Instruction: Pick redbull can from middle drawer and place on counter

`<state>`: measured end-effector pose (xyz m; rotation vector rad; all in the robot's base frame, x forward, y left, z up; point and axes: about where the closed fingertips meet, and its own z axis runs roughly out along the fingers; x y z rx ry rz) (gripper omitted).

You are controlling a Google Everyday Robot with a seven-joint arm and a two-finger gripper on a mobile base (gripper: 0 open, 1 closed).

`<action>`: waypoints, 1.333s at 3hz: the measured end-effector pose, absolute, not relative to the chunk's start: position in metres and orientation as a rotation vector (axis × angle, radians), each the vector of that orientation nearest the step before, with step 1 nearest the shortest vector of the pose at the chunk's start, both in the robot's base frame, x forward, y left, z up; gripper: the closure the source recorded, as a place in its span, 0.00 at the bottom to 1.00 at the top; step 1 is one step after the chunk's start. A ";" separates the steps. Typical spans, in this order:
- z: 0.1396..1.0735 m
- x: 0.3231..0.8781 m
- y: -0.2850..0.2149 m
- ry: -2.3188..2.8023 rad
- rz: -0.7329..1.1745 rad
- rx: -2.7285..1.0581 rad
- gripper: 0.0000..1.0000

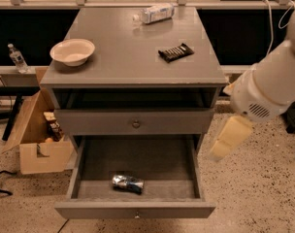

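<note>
Floor: speckled terrazzo surrounds a grey cabinet, with an open cardboard box (36, 144) at the cabinet's 9 o'clock side.
Counter (123, 67): it carries a white bowl (72, 51) toward 10 o'clock, a clear water bottle (155, 13) lying at 12 o'clock and a dark ridged snack bar (175, 52) toward 2 o'clock.
Middle drawer (135, 210): it is pulled out toward 6 o'clock, below the shut upper drawer (135, 123).
Redbull can (127, 183): it lies on its side on the drawer floor near the front wall, just toward 7 o'clock of the drawer's centre. Its long axis runs roughly 9 to 3, and it touches nothing else.
Gripper (229, 139): it hangs outside the cabinet at the drawer's 3 o'clock, well apart from the can. Nothing shows in it, and it is open.
Handling: I judge the can light, thin-walled and glossy, so it is likely to roll or slip and to dent under a hard squeeze. It may already be slightly crumpled.
Where to hold: I would take it from above across the mid-body, closing on its 12 and 6 o'clock sides.
</note>
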<state>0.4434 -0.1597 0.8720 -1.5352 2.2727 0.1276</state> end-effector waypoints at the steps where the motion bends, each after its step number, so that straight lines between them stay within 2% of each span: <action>1: 0.793 0.437 -0.143 2.345 0.207 -1.458 0.00; 2: 0.726 0.433 -0.125 2.369 0.300 -1.389 0.00; 4: 0.724 0.449 -0.120 2.324 0.266 -1.343 0.00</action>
